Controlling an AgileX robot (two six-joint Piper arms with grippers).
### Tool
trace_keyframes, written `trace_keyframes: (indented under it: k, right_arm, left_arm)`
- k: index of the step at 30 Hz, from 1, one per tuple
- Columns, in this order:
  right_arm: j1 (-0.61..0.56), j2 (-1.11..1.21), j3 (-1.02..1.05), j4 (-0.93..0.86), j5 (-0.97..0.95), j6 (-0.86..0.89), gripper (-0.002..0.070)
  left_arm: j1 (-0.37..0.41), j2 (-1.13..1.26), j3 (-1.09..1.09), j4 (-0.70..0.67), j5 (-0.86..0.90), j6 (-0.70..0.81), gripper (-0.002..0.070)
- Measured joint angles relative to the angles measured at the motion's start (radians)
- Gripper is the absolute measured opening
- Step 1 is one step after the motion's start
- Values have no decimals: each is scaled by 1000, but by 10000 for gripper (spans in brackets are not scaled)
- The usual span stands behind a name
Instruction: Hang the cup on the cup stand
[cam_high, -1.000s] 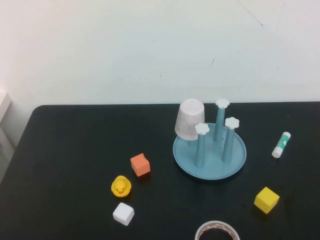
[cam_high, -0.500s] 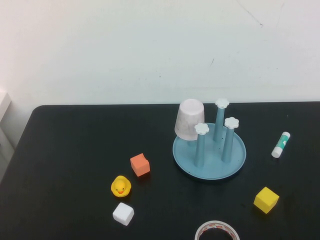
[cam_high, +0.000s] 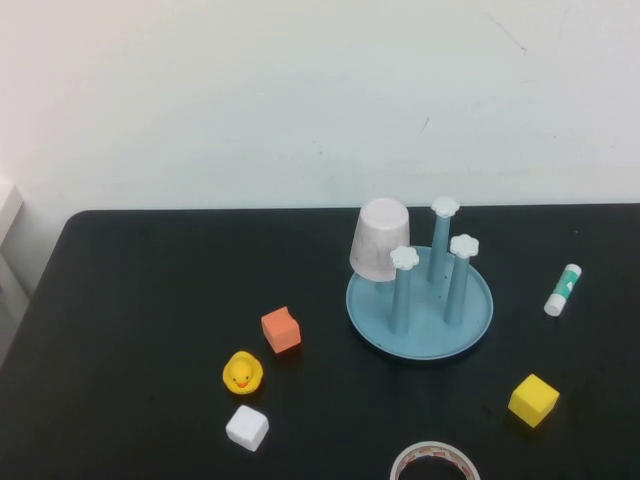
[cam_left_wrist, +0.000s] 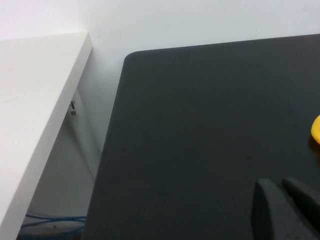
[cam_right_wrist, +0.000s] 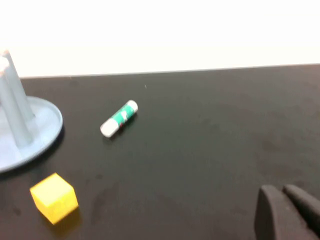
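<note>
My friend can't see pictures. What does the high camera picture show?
A pale pink cup sits upside down over one peg of a blue cup stand on a black table. Around it lie an orange cube, yellow duck and glue stick. Neither the left nor right gripper appears here.

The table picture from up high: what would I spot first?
The blue cup stand near the middle of the black table, with the pink cup upside down over its far-left peg. Then the bright toys: a yellow duck and an orange cube to the left, and a yellow cube at front right. The left gripper and right gripper show shut, only in their own wrist views.
</note>
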Motion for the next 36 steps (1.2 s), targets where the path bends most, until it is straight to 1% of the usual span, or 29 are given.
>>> trace_keyframes:
  k: [15, 18, 23, 36]
  right_arm:
    - [-3, -2, 42, -9, -10, -8, -1]
    - [-3, -2, 45, 24, -14, -44, -1]
    - [-3, -2, 43, 102, -6, -173, -1]
    - [-3, -2, 43, 197, -3, -198, -1]
  left_arm:
    - [0, -1, 0, 0, 0, 0, -1]
    - [0, -1, 0, 0, 0, 0, -1]
    - [0, -1, 0, 0, 0, 0, -1]
    - [0, -1, 0, 0, 0, 0, -1]
